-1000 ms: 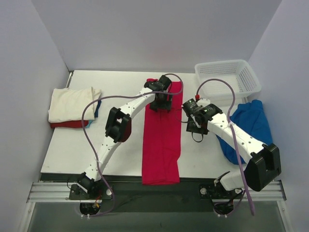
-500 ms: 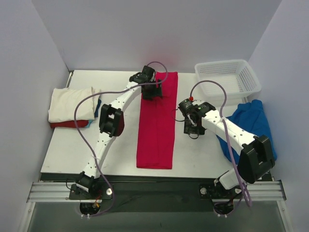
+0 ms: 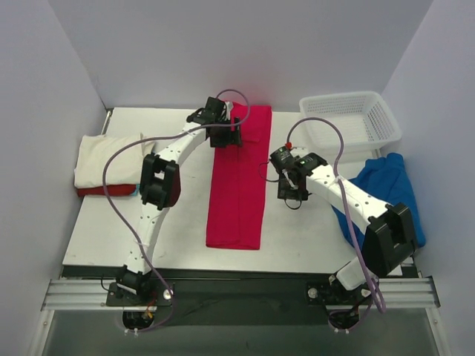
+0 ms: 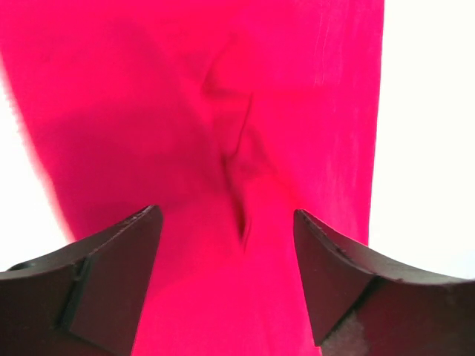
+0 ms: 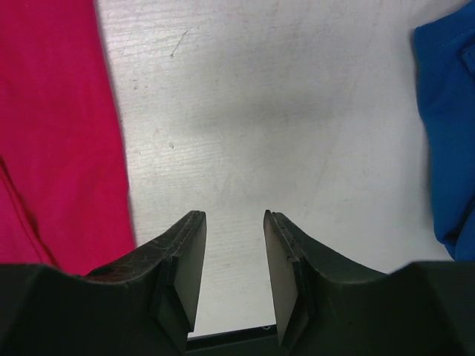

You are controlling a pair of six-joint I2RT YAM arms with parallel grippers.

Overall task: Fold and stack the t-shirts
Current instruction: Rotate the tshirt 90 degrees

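Note:
The crimson red t-shirt point(image 3: 237, 185) lies as a long folded strip from the table's back edge toward the front. My left gripper point(image 3: 223, 138) is open over its far end. In the left wrist view its gripper point(image 4: 226, 216) straddles wrinkled red cloth point(image 4: 223, 111) without gripping it. My right gripper point(image 3: 292, 191) is open and empty over bare table just right of the strip. The right wrist view shows that gripper point(image 5: 234, 216), the red edge point(image 5: 59, 133) and blue cloth point(image 5: 449, 126). The royal blue t-shirt point(image 3: 386, 189) lies crumpled at the right. The cream t-shirt point(image 3: 107, 158) lies folded at the left.
A white lattice basket point(image 3: 349, 119) stands at the back right. The cream t-shirt tops a small pile with red cloth point(image 3: 104, 190) and a blue edge under it. Grey walls close in the table on the left, back and right.
The red strip has shifted left and toward the back. My left gripper moved left and back along with its far end. My right gripper moved a little left and back.

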